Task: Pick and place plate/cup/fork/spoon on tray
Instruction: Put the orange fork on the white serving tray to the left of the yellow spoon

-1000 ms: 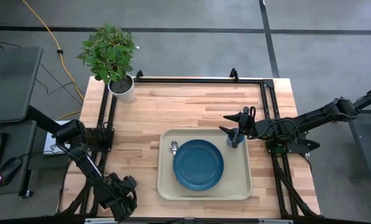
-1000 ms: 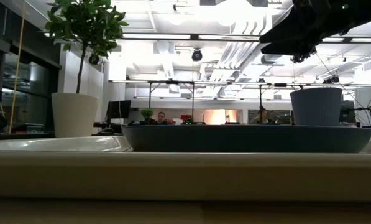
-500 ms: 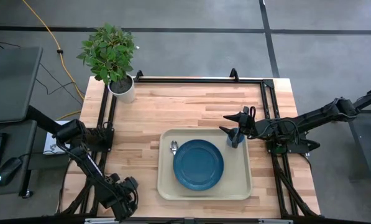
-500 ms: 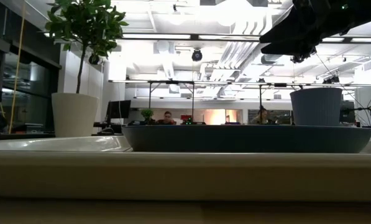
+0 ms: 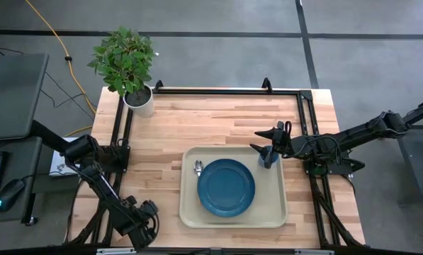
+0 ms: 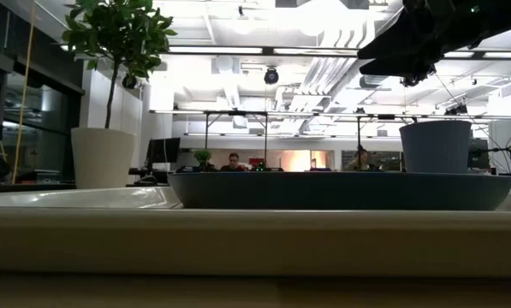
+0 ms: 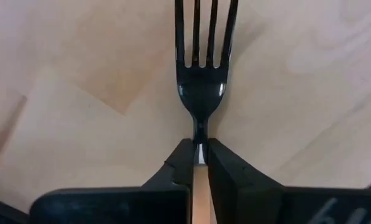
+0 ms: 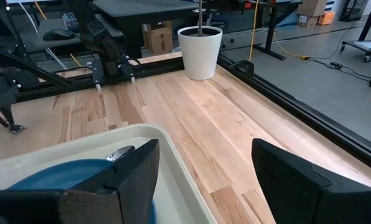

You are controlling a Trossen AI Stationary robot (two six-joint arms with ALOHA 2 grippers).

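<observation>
The beige tray lies on the wooden table's near middle. On it rest the dark-blue plate, the spoon by the plate's far left, and the blue cup, upright at the tray's far right corner. My right gripper hangs open just above the cup, touching nothing. At the table's near left corner my left gripper is shut on the fork, whose tines point away from the fingers. In the high view the gripper hides the fork. My left gripper pinches the fork's thin neck between its two fingers. The fingers come from above, and the handle runs back between them. The fork lies flat over the wood; whether it rests there or is lifted I cannot tell.
A potted plant in a white pot stands at the far left corner. Black frame rails run along the table's far, left and right sides. Bare wood stretches between the tray and the far rail.
</observation>
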